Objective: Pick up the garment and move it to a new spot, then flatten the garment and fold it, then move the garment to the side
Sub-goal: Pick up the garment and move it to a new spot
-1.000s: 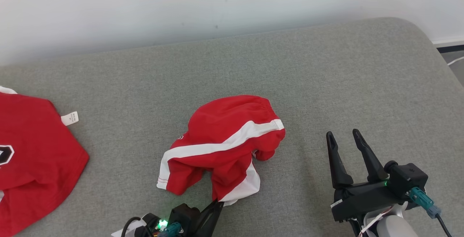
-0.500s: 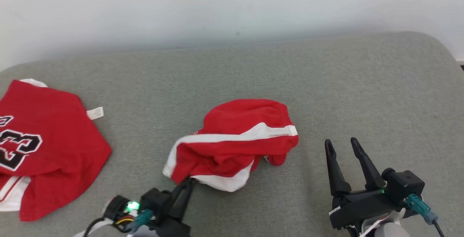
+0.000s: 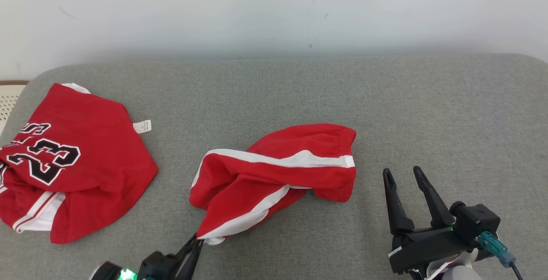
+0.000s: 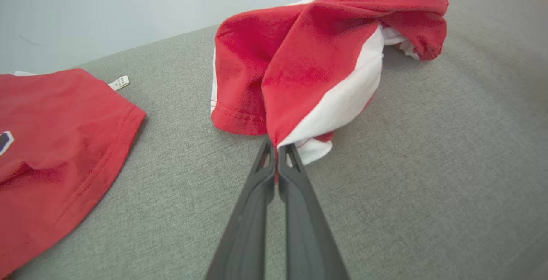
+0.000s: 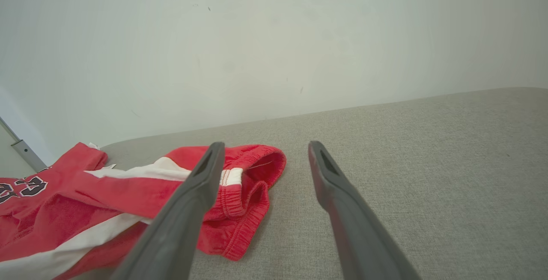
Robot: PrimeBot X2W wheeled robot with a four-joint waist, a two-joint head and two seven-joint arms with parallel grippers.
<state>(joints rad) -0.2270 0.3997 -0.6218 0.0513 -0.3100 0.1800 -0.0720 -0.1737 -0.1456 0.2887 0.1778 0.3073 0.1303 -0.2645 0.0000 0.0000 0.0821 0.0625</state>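
The garment (image 3: 274, 173) is a pair of red shorts with white side stripes, lying crumpled and partly stretched out mid-way across the grey cushion (image 3: 428, 108). My left gripper (image 3: 198, 240) is shut on the garment's near hem corner, at the view's bottom edge. In the left wrist view the closed gripper (image 4: 276, 145) pinches red-and-white cloth, and the garment (image 4: 317, 57) rises away from it. My right gripper (image 3: 400, 171) stands open to the right of the garment, apart from it, nothing between its fingers. The right wrist view has the open gripper (image 5: 265, 144) beside the elastic waistband (image 5: 248, 194).
A second red top printed with 23 (image 3: 81, 160) lies on the cushion's left part, its white tag (image 3: 142, 126) sticking out. A pale wall (image 3: 274, 10) backs the cushion. A cream perforated object (image 3: 7, 100) sits past the left edge. Bare cushion lies to the right.
The head camera has turned left, bringing the numbered top into view. My left gripper has pulled the garment's hem corner to the left, stretching the shorts out. The right gripper stayed open.
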